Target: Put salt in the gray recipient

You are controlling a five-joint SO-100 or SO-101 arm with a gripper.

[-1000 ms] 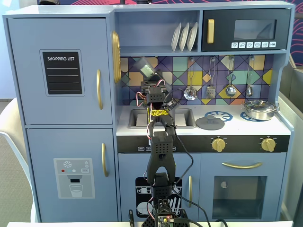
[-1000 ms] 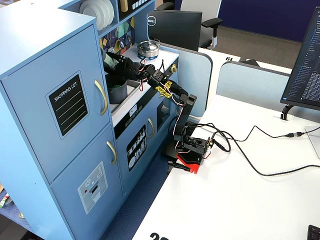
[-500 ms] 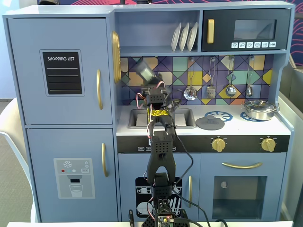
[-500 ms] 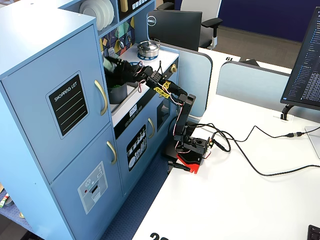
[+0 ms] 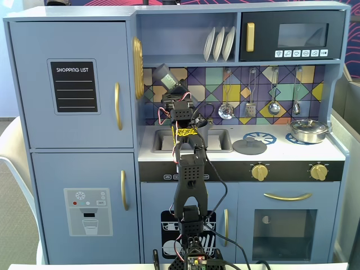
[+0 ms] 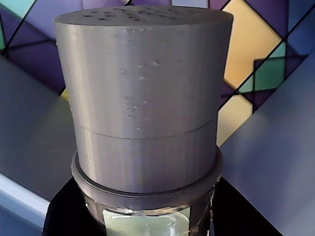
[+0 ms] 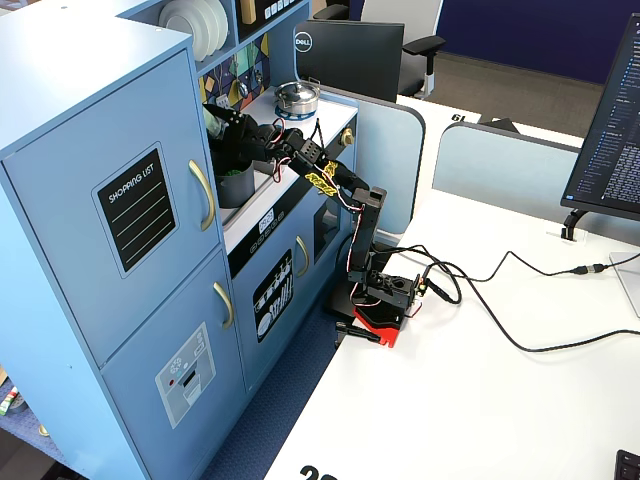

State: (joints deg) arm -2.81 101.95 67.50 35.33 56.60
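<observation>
The salt (image 6: 142,88), a gray cylinder with a holed cap and a light green label, fills the wrist view. Black jaws press on both its sides at the bottom edge. My gripper (image 6: 147,219) is shut on it. In a fixed view the salt (image 5: 163,75) is held tilted, cap toward the upper left, above the sink, with the gripper (image 5: 173,90) just below it. In the side fixed view the gripper (image 7: 226,125) holds the salt over the gray recipient (image 7: 238,188), which stands in the sink. In the front fixed view the arm hides the recipient.
A flat gray lid (image 5: 249,147) lies on the counter right of the sink (image 5: 160,140). A shiny steel pan (image 5: 308,130) sits on the right burner. Utensils (image 5: 250,107) hang on the tiled back wall. A shelf with plates (image 5: 219,44) is above the gripper. The fridge door (image 5: 73,84) is to the left.
</observation>
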